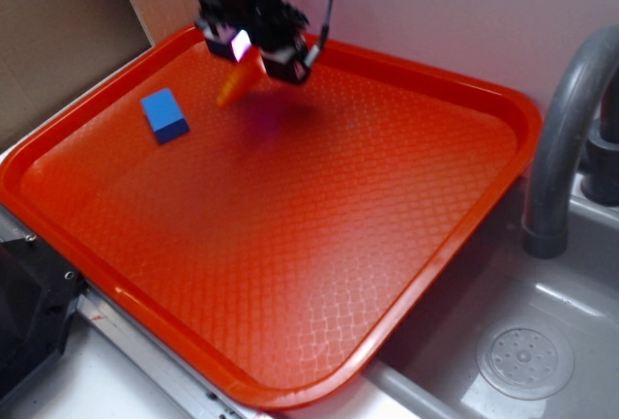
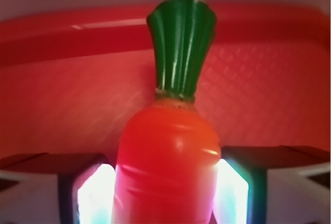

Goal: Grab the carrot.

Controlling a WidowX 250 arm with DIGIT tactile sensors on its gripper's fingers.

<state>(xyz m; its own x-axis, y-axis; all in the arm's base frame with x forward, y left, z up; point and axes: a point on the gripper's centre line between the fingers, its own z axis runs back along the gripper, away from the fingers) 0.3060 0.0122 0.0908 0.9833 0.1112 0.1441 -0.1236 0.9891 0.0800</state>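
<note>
The carrot (image 1: 237,81) is a glossy orange toy with a dark green top. In the wrist view the carrot (image 2: 168,157) fills the space between the two glowing pads, its green stub pointing away towards the tray's far wall. My gripper (image 1: 259,51) is shut on the carrot and holds it a little above the far left part of the orange tray (image 1: 290,235), with the orange tip hanging down to the left. A dark shadow lies on the tray below it.
A small blue block (image 1: 164,115) lies on the tray to the left of the gripper. A grey faucet (image 1: 561,138) and a sink with a drain (image 1: 527,361) are on the right. A brown board stands at the back left.
</note>
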